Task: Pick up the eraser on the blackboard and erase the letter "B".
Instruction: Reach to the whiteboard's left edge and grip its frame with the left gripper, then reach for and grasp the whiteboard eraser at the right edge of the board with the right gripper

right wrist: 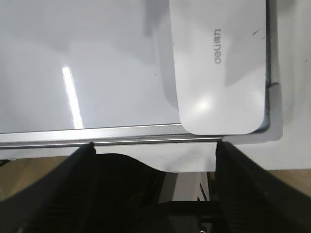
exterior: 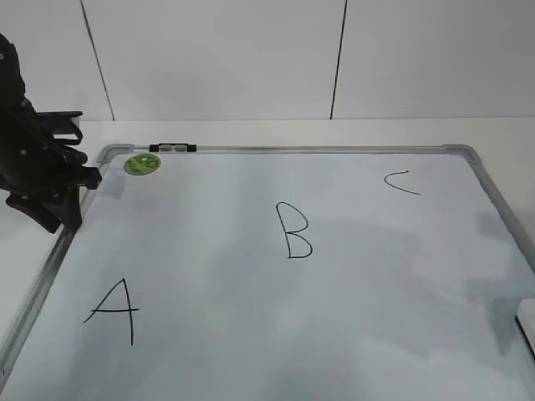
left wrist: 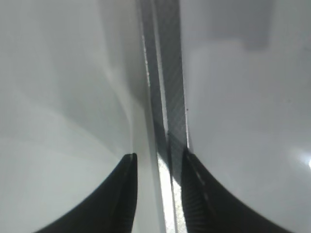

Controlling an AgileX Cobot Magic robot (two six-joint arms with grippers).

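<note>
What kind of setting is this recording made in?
Probably a lab or test bench, not a classroom: a whiteboard lies flat on a pale table before a plain panelled wall, with practice letters A, B and C and a robot arm at its edge.

The whiteboard (exterior: 251, 334) is seen as white with a grey metal frame and grey cloudy smears across its surface. The B (exterior: 296, 231), the A (exterior: 114, 311) and the C (exterior: 401, 181) are drawn in thin black line. A round green sticker (exterior: 142, 164) is seen at the far left corner, and a black-and-silver clip (exterior: 173, 148) on the far frame. The eraser (right wrist: 221, 68) is white, marked with faint grey lettering. The left gripper (exterior: 50, 180) is black, with ribbed black fingers (left wrist: 194, 204). The wall (exterior: 251, 58) is white with dark seams.
</note>
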